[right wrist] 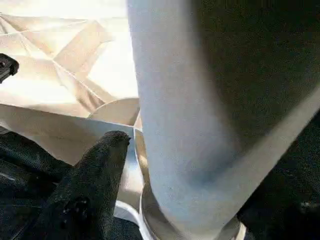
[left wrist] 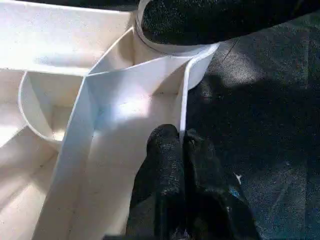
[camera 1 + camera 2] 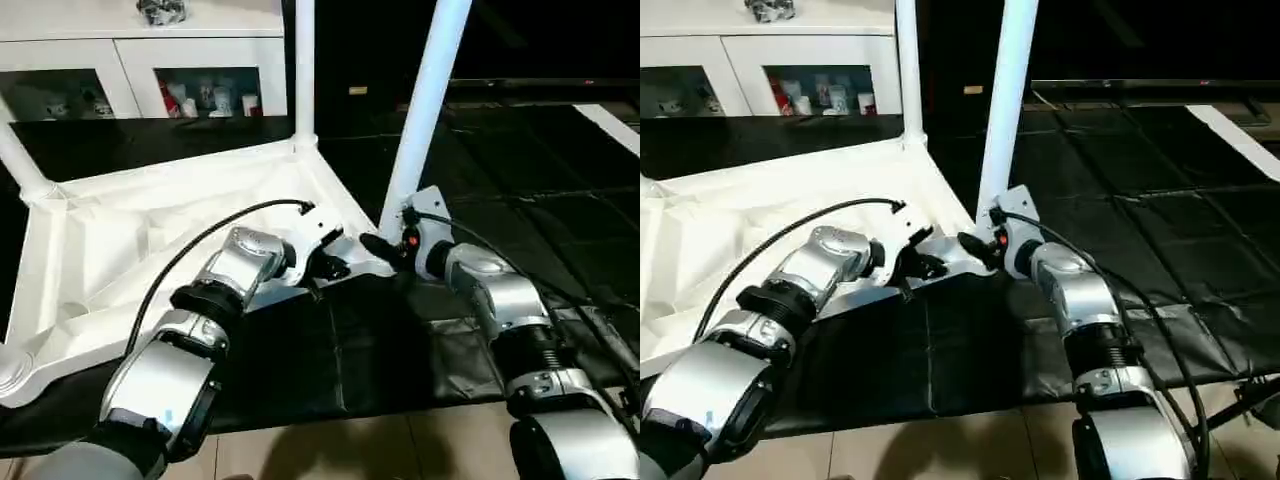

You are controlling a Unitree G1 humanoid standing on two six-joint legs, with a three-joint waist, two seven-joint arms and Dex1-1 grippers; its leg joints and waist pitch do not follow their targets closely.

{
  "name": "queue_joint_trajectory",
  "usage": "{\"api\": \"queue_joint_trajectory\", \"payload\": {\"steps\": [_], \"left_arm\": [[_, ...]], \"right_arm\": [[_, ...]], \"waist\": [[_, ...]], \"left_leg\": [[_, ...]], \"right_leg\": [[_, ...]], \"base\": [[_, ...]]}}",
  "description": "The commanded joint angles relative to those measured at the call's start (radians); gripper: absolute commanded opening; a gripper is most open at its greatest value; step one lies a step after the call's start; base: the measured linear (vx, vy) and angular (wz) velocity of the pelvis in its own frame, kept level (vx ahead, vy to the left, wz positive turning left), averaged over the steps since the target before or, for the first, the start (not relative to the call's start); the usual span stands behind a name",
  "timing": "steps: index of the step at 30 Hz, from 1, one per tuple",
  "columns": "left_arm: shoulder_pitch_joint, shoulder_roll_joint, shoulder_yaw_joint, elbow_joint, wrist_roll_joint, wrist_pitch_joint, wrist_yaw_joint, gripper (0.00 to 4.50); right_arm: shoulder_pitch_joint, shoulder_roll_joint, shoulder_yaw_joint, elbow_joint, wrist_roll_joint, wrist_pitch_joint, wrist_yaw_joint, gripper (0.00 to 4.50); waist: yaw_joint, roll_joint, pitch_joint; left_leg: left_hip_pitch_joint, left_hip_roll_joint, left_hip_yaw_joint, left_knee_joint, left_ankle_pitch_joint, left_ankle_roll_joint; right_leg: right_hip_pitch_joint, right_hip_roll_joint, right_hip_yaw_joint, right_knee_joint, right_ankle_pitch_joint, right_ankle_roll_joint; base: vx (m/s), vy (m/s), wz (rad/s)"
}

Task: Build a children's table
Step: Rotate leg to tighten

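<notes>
The white table top [image 3: 130,240] lies upside down on the black mat, ribbed underside up. White legs stand in its far corner socket [image 3: 304,70] and at its left corner [image 3: 20,160]. A third leg [image 3: 425,100] rises from the near right corner socket [image 2: 170,47]. My right gripper [image 3: 392,240] is shut on this leg's base, with one black finger [image 1: 100,165] beside it. My left gripper [image 3: 325,262] is shut on the top's thin rim wall [image 2: 182,100], just left of that corner. The near left socket [image 3: 12,370] holds no leg.
A white glass-door cabinet [image 3: 130,60] stands behind the table top. The black mat [image 3: 350,350] covers the floor, and pale tiles [image 3: 400,445] show at its near edge. A white strip [image 3: 610,125] lies at the far right. Black cables loop over both forearms.
</notes>
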Motion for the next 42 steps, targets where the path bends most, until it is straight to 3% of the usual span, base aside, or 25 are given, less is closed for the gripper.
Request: {"api": "queue_joint_trajectory", "payload": {"steps": [1, 8, 9, 16, 19, 24, 30, 42], "left_arm": [[-0.023, -0.031, 0.006, -0.047, -0.037, -0.049, -0.031, 0.0], [0.005, 0.024, -0.033, -0.057, -0.015, -0.122, -0.13, 0.0], [0.022, 0.053, -0.052, -0.067, -0.011, -0.173, -0.202, 0.0], [0.054, 0.124, -0.094, -0.108, -0.019, -0.256, -0.411, 0.0], [0.07, 0.169, -0.133, -0.131, -0.015, -0.29, -0.523, 0.0], [0.081, 0.193, -0.153, -0.141, -0.01, -0.32, -0.585, 0.0], [0.086, 0.197, -0.156, -0.152, -0.016, -0.323, -0.603, 0.0], [0.093, 0.203, -0.162, -0.164, -0.018, -0.324, -0.615, 0.0]], "right_arm": [[0.025, 0.062, 0.092, -0.025, 0.037, -0.004, 0.114, 3.63], [0.061, -0.002, 0.091, -0.083, 0.066, -0.012, 0.239, 4.27], [0.076, -0.04, 0.095, -0.102, 0.083, -0.029, 0.316, 4.4], [0.112, -0.146, 0.11, -0.156, 0.108, -0.063, 0.521, 4.4], [0.111, -0.213, 0.13, -0.165, 0.13, -0.021, 0.655, 4.4], [0.096, -0.248, 0.161, -0.164, 0.137, -0.033, 0.747, 4.4], [0.089, -0.253, 0.19, -0.144, 0.129, -0.033, 0.778, 4.4], [0.068, -0.257, 0.192, -0.109, 0.154, -0.021, 0.83, 3.28]], "waist": [[0.007, -0.007, -0.073], [0.012, -0.007, -0.074], [0.014, -0.006, -0.073], [0.03, -0.002, -0.072], [0.038, -0.003, -0.072], [0.057, -0.003, -0.073], [0.06, -0.006, -0.074], [0.06, -0.006, -0.075]], "left_leg": [[-0.003, 0.017, -0.004, -0.058, -0.113, 0.071], [-0.003, 0.02, -0.003, -0.058, -0.108, 0.094], [-0.003, 0.022, -0.004, -0.058, -0.113, 0.092], [0.002, 0.029, -0.002, -0.059, -0.139, 0.085], [0.004, 0.031, -0.002, -0.06, -0.144, 0.083], [0.004, 0.033, -0.002, -0.059, -0.139, 0.071], [0.001, 0.031, -0.004, -0.059, -0.129, 0.061], [0.001, 0.03, -0.003, -0.058, -0.122, 0.064]], "right_leg": [[0.071, -0.073, 0.054, -0.078, -0.209, -0.193], [0.074, -0.073, 0.054, -0.074, -0.168, -0.209], [0.073, -0.074, 0.054, -0.074, -0.173, -0.209], [0.067, -0.075, 0.056, -0.073, -0.193, -0.211], [0.066, -0.075, 0.057, -0.072, -0.191, -0.216], [0.064, -0.077, 0.057, -0.068, -0.185, -0.215], [0.066, -0.078, 0.056, -0.068, -0.201, -0.202], [0.064, -0.076, 0.055, -0.069, -0.21, -0.193]], "base": [[0.0, 0.0, 0.0], [0.0, 0.0, 0.0], [0.0, 0.0, 0.0], [0.0, 0.0, 0.0], [0.0, 0.0, 0.0], [0.0, 0.0, 0.0], [0.0, 0.0, 0.0], [0.0, 0.0, 0.0]]}}
